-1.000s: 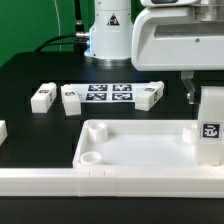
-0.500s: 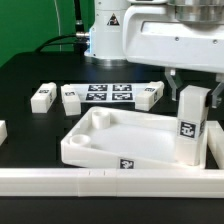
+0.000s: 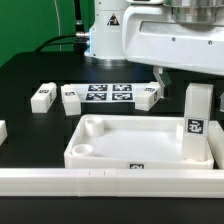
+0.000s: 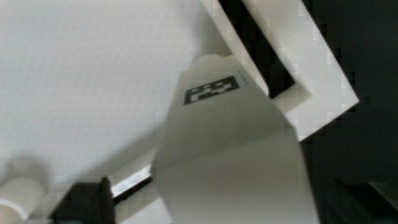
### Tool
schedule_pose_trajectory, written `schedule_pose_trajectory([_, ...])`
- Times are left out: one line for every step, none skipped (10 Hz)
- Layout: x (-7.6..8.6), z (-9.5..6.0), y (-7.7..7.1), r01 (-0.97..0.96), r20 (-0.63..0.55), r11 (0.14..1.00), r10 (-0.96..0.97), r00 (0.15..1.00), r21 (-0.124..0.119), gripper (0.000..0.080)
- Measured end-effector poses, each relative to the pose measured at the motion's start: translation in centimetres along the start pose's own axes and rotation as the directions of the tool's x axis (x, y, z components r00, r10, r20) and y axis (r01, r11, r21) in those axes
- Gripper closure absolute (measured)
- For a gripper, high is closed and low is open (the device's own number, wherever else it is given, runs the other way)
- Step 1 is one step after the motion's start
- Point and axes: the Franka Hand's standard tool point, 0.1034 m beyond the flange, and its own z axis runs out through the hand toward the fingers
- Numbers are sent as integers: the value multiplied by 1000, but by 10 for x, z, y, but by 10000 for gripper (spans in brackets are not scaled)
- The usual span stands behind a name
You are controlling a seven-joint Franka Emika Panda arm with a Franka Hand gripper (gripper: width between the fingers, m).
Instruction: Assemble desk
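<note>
The white tray-like tabletop point(image 3: 110, 150) lies in front of me, square to the front rail. One white leg point(image 3: 197, 120) stands upright in its corner at the exterior view's right, tag facing the camera. My gripper point(image 3: 186, 84) is over the top of that leg. The dark finger point(image 3: 160, 80) stands apart from the leg's side, so the jaws look open; the other finger is hidden. In the wrist view the leg point(image 4: 222, 150) fills the space between my jaws point(image 4: 214, 208), above the tabletop floor point(image 4: 89, 80).
Three loose legs point(image 3: 42, 96) point(image 3: 70, 98) point(image 3: 148, 95) lie at the back beside the marker board point(image 3: 108, 93). Another white part point(image 3: 2, 130) shows at the left edge. The long white border rail point(image 3: 60, 182) runs along the front. The robot base point(image 3: 105, 35) stands behind.
The tabletop, skewed half a second ago, has swung back square to the rail. The visible finger has moved away from the leg's side.
</note>
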Motion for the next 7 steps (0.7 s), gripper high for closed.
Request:
schedule_pose_trajectory([-5,-7,1,41,1,999,-41,999,5,166])
schedule_pose_trajectory([-13,-15,9,87,8,996,-87,996,6,152])
schedule_pose_trajectory([-20,-21,16,116,14,993,-116,993,6,152])
schedule_pose_trajectory([-30,-25,28,139,24,990,-139,990,2,151])
schedule_pose_trajectory([-35,-25,39,156,22,988,-156,987,3,151])
schedule_pose_trajectory([-40,-22,50,156,31,988,-156,987,-6,151])
schedule_pose_trajectory([-40,-21,50,157,32,988,-156,987,-6,151])
